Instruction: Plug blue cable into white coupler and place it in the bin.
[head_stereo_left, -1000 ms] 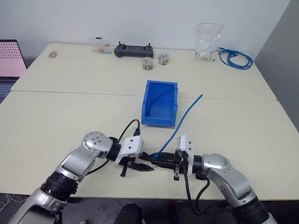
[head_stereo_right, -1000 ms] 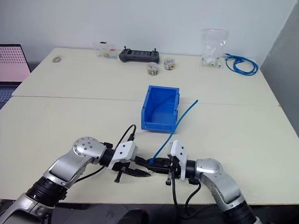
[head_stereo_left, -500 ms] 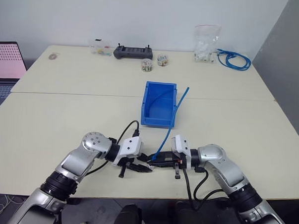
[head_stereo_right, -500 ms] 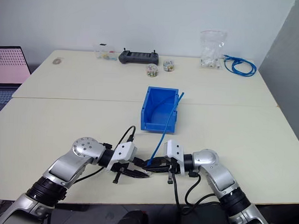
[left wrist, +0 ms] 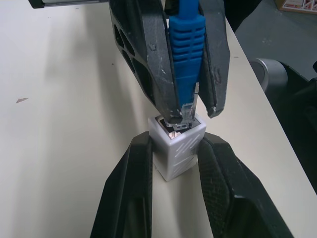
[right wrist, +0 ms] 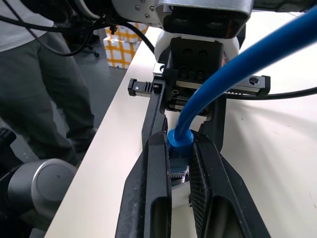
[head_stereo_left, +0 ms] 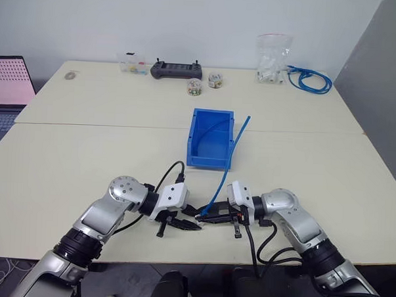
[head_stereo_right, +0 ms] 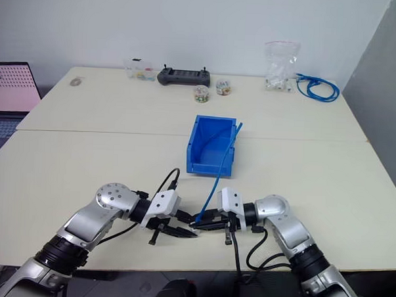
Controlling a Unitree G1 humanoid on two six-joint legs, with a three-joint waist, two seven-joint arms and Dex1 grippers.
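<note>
1. Jaws of the left gripper (left wrist: 173, 163) are clamped on the white coupler (left wrist: 176, 148), holding it just above the surface (head_stereo_left: 86, 157) near its front edge, socket facing the other gripper.
2. Jaws of the right gripper (right wrist: 179, 158) are closed on the blue boot of the blue cable (head_stereo_left: 225, 169), right behind its clear plug.
3. In the left wrist view the clear plug tip sits at the mouth of the coupler's socket, partly entered; whether it is fully seated I cannot tell.
4. From the head views, the two grippers meet tip to tip at about 6 o'clock of the bin (head_stereo_left: 199, 154).
5. From the right gripper the cable rises toward 12 o'clock, passing the bin's right wall with its free end above that wall.
6. At the surface's far edge, around 1 o'clock of the bin, lie a coiled blue cable bundle (head_stereo_left: 311, 79) and a clear plastic bag (head_stereo_left: 275, 56); at 11 o'clock sits a dark controller (head_stereo_left: 177, 69).
</note>
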